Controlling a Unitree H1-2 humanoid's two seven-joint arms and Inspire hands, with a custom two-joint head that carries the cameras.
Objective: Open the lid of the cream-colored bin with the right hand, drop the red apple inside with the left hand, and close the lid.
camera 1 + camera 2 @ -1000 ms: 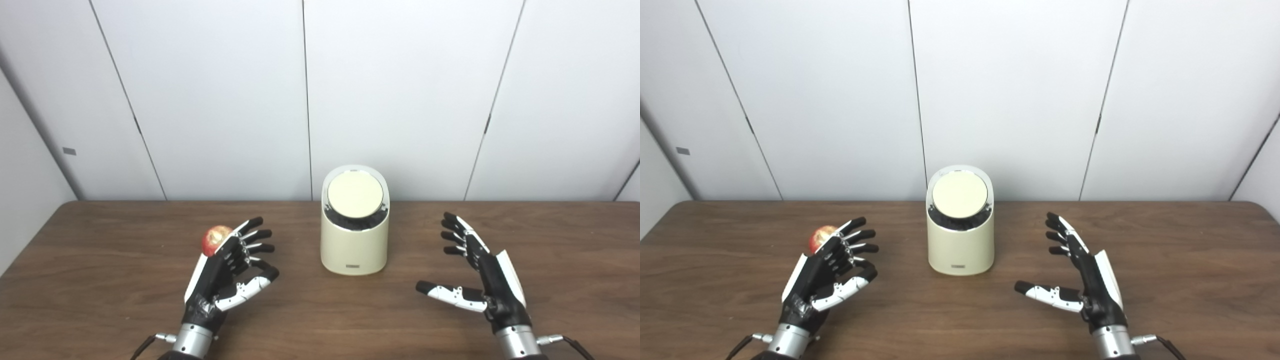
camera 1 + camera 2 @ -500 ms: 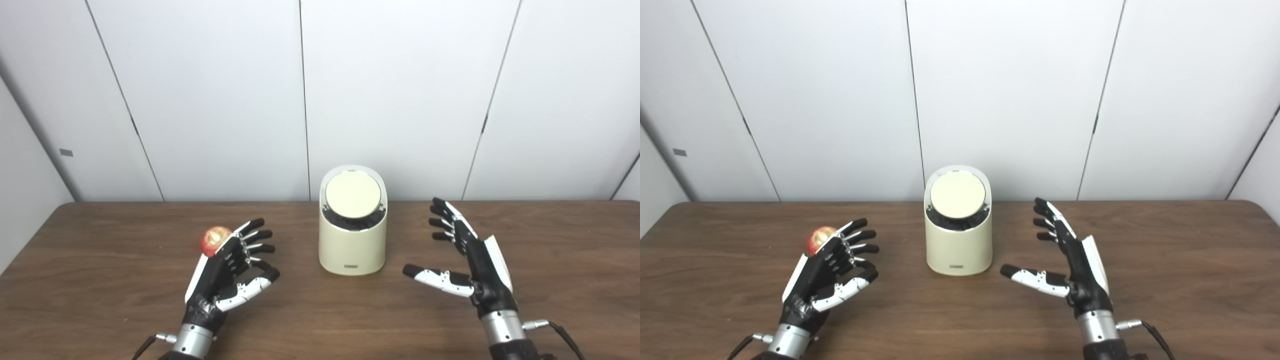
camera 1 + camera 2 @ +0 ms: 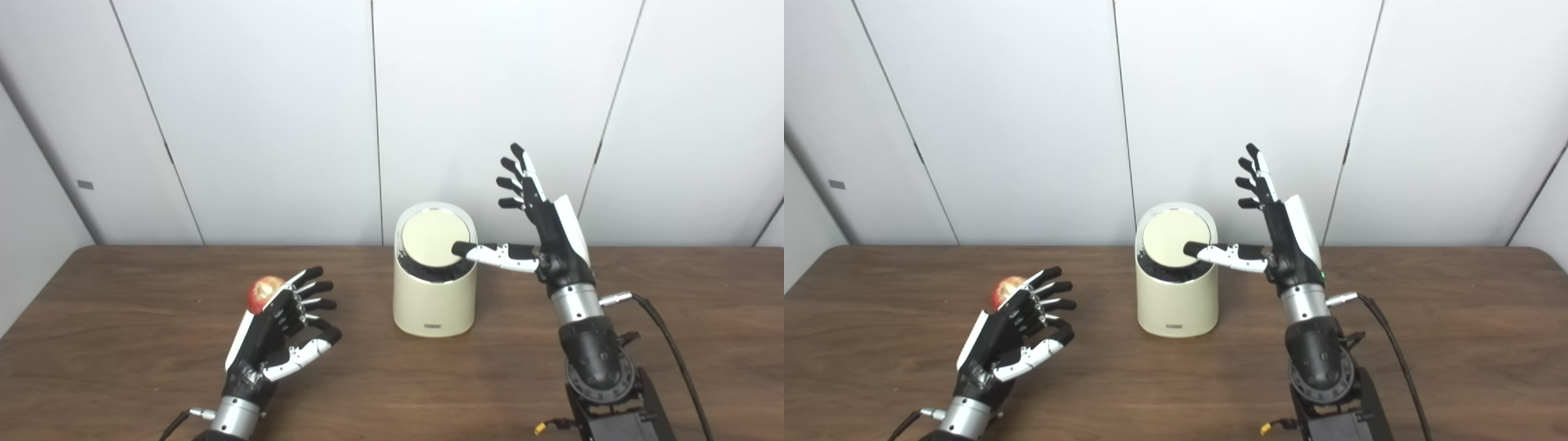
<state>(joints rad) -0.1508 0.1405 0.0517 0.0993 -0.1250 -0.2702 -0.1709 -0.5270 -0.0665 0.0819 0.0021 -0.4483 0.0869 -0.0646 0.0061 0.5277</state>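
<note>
The cream-colored bin [image 3: 434, 300] stands at the middle of the table, its round lid [image 3: 432, 239] shut and tilted toward me. My right hand [image 3: 545, 233] is open and raised beside the bin's right side, fingers pointing up, thumb stretched left with its tip over the lid's right edge. The red apple [image 3: 263, 293] lies on the table to the left, partly hidden behind my left hand [image 3: 278, 334]. The left hand is open and empty, fingers spread, just in front of and to the right of the apple.
The brown wooden table [image 3: 122, 367] runs to a white panelled wall [image 3: 257, 122] close behind the bin. A black cable [image 3: 674, 355] trails from my right forearm over the table at the right.
My right hand has risen from low over the table and moved left to the bin, its thumb now reaching over the lid. The left hand and apple have not moved.
</note>
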